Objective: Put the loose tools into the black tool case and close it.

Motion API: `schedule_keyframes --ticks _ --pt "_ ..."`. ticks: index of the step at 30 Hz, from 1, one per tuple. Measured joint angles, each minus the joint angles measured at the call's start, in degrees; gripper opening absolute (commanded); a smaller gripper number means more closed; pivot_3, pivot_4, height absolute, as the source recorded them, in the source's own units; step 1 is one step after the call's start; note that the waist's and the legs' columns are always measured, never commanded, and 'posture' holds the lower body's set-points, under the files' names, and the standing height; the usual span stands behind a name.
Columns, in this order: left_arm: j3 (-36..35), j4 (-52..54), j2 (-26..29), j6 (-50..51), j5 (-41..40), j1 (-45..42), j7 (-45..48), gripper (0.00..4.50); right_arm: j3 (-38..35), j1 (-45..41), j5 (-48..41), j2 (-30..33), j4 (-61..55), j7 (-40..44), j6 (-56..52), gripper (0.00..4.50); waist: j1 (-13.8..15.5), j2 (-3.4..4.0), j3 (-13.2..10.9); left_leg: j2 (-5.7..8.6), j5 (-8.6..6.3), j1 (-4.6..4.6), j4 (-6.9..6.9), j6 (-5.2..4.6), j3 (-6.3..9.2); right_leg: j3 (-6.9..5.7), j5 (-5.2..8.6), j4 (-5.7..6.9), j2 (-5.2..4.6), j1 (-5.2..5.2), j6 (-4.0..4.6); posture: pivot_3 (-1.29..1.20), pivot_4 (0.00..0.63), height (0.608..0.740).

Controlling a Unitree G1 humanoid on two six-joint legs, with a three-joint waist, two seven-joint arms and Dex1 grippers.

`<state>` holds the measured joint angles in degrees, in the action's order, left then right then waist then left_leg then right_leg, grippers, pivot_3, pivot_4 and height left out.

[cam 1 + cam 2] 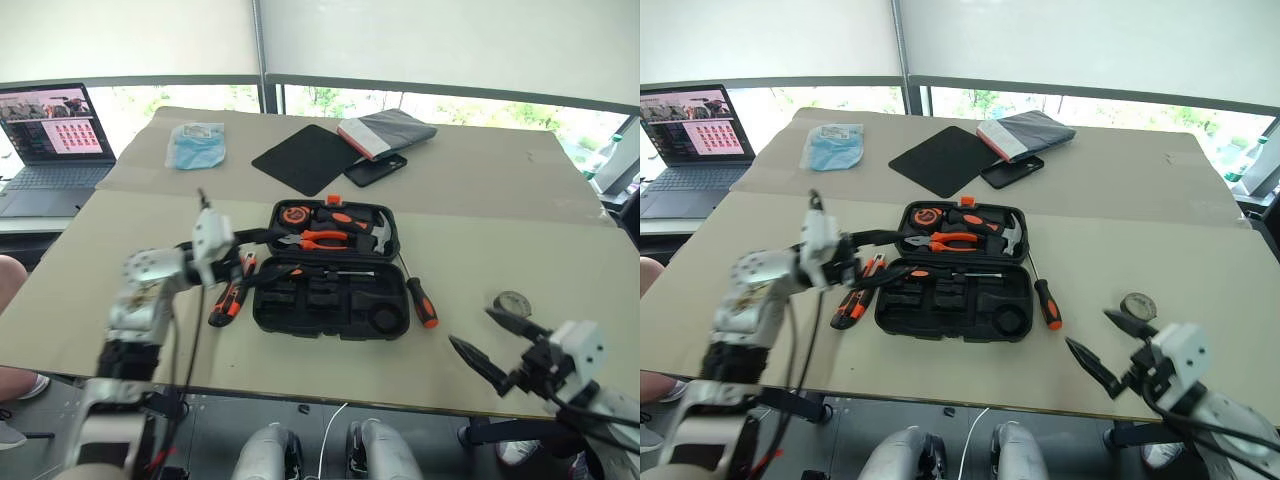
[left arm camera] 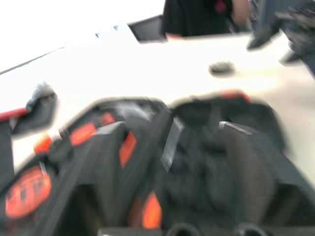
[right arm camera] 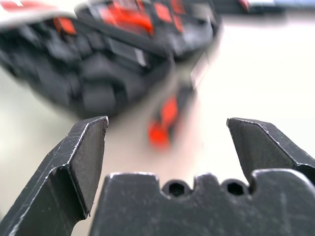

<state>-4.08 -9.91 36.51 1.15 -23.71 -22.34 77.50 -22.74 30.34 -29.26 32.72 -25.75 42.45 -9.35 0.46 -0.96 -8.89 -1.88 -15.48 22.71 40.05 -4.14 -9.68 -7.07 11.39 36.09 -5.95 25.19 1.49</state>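
1. The black tool case (image 1: 331, 270) lay open on the surface (image 1: 520, 240), pliers (image 1: 322, 240) and hammer (image 1: 377, 232) already seated in its far half.
2. A black-and-orange screwdriver (image 1: 1044, 293) lay just beside the case, ahead of the right tool (image 1: 1108, 346) and a little towards the left tool, its shaft pointing away.
3. The right tool's fingers stood wide apart, holding nothing.
4. The left tool (image 1: 872, 253) hovered at the case's near-left edge; I could not tell how far open it was.
5. More loose tools (image 1: 852, 298) lay just below and behind the left tool.
6. The screwdriver looked light, stiff and apt to roll; the rubbery handle seemed the best hold.
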Motion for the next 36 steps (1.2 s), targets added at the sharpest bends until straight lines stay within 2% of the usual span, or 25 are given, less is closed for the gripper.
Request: schedule_keyframes --ticks 5,10,14,17,24,27,33,34,36 --pt "-1.5 0.0 3.5 -1.3 -0.2 5.6 2.2 4.46 1.0 -1.6 1.3 0.2 -0.6 -2.3 -3.4 4.5 0.1 0.02 0.0 -0.01 -0.15 0.02 0.0 -0.08 0.02 0.01 0.2 -0.02 -0.06 0.08 0.33 0.0 0.15 0.74" --pt "-1.8 6.2 3.7 2.5 -3.5 7.2 1.8 4.46 7.1 -16.5 1.6 6.4 -3.4 -9.6 -20.0 4.5 -0.2 0.05 0.0 0.02 0.05 0.1 -0.02 0.25 -0.01 0.03 0.16 -0.02 -0.1 0.15 0.3 0.0 0.15 0.74" --pt "-1.4 10.0 2.5 4.2 -4.6 8.0 0.0 4.46 11.2 -27.5 1.6 4.7 -2.6 -16.5 -31.4 4.5 0.3 0.05 0.0 0.02 0.18 0.29 -0.16 0.39 0.01 -0.03 0.06 0.0 -0.02 0.35 0.13 0.0 0.15 0.74" --pt "-1.4 12.1 2.2 5.2 -5.3 8.2 -1.5 4.46 13.3 -31.2 2.2 5.0 -1.4 -18.8 -37.4 4.5 0.4 0.05 0.0 0.05 0.43 0.5 -0.15 -0.07 -0.01 -0.08 0.06 0.0 -0.01 0.52 0.11 0.0 0.15 0.74" --pt "-1.4 15.7 2.0 6.4 -6.0 9.0 -3.3 4.46 17.4 -37.5 2.2 5.1 0.5 -21.0 -49.6 4.5 0.0 0.05 0.0 0.07 0.43 0.47 -0.11 -0.05 -0.04 -0.02 0.02 0.02 0.0 0.52 0.01 0.0 0.15 0.74" --pt "-1.2 16.8 1.3 6.6 -6.3 8.7 -3.8 4.5 17.7 -39.8 2.2 3.9 0.8 -22.6 -53.3 3.77 0.0 0.04 0.0 0.06 0.35 0.48 -0.12 0.12 -0.03 -0.02 0.02 0.03 0.04 0.54 0.01 0.0 0.15 0.74" --pt "1.0 19.0 0.8 7.6 -8.0 7.0 -2.9 4.5 17.6 -41.4 3.3 1.9 0.9 -25.1 -55.7 1.79 0.0 0.04 0.0 0.06 0.46 0.49 -0.11 -0.06 -0.05 -0.01 0.02 0.01 0.1 0.51 0.01 0.0 0.15 0.74" --pt "1.1 19.3 0.4 7.5 -8.2 6.8 -2.5 4.5 17.4 -41.3 3.6 1.6 0.8 -25.6 -55.7 1.34 0.0 0.04 0.0 0.06 0.46 0.48 -0.11 -0.06 -0.05 -0.01 0.02 0.02 0.1 0.5 0.01 0.0 0.15 0.74" --pt "1.6 19.5 0.3 7.9 -8.6 6.6 -2.1 4.5 16.6 -40.7 3.8 1.1 0.5 -26.4 -55.7 1.09 0.0 0.04 0.0 0.06 0.46 0.48 -0.12 -0.05 -0.05 -0.01 0.02 0.02 0.1 0.51 0.0 0.0 0.15 0.74"
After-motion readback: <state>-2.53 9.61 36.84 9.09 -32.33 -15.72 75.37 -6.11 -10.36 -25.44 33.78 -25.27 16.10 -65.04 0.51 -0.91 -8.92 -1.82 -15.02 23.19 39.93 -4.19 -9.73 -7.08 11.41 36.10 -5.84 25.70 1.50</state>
